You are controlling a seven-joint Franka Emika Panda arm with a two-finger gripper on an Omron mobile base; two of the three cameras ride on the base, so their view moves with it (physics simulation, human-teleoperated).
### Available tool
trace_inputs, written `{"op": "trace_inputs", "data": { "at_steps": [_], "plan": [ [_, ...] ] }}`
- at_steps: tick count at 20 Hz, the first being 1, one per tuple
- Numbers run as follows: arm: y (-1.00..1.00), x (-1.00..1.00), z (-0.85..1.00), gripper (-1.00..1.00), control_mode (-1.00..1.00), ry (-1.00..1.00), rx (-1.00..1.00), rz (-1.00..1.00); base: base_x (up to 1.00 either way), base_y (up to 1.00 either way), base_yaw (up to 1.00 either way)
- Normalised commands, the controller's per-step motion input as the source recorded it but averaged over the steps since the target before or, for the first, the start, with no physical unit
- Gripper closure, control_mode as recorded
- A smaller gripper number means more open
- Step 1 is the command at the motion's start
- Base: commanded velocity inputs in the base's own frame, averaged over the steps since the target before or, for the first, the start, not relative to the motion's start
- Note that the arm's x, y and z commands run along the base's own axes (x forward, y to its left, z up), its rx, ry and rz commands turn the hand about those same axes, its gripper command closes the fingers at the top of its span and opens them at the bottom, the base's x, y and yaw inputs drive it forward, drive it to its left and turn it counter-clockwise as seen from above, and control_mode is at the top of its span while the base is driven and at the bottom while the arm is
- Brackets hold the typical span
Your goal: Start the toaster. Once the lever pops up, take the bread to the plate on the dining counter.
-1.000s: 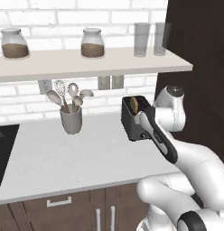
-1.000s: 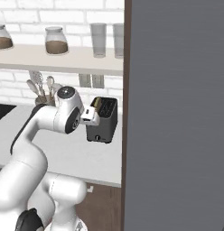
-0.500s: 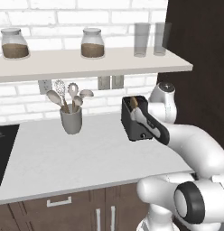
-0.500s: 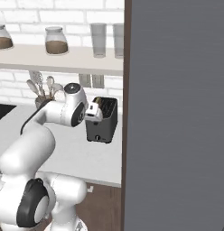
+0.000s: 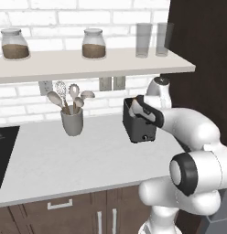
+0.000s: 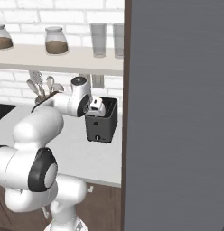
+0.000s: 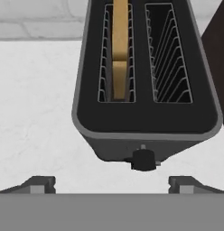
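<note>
Boxy dark-grey toaster (image 7: 145,122) with wire-ribbed slots holds flat tan bread (image 7: 119,49); fingers (image 7: 37,184) spread, released.

The bread (image 7: 119,49) sits mostly sunk, apparently, inside the toaster (image 7: 145,108).

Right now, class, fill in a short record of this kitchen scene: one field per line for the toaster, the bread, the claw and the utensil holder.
toaster: dark grey toaster on the white worktop, knob facing the camera
bread: tan bread standing in the left slot in the hand view; right slot empty
claw: claw open, above the toaster's front, holding nothing
utensil holder: grey cup with spoons and a whisk, left of the toaster
</note>
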Motion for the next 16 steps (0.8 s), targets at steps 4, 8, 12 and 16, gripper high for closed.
{"op": "trace_inputs", "data": {
  "at_steps": [4, 8, 12, 16],
  "plan": [
    [0.0, 0.08, -0.41, -1.0, -1.0, 0.0, 0.0, 0.0, 0.0, 0.0, 0.0],
    [0.0, 0.0, -0.51, -1.0, -1.0, 0.0, 0.0, 0.0, 0.0, 0.0, 0.0],
    [0.0, 0.0, -0.33, -1.0, -1.0, 0.0, 0.0, 0.0, 0.0, 0.0, 0.0],
    [0.0, 0.04, -0.32, -1.0, -1.0, 0.0, 0.0, 0.0, 0.0, 0.0, 0.0]
  ]
}}
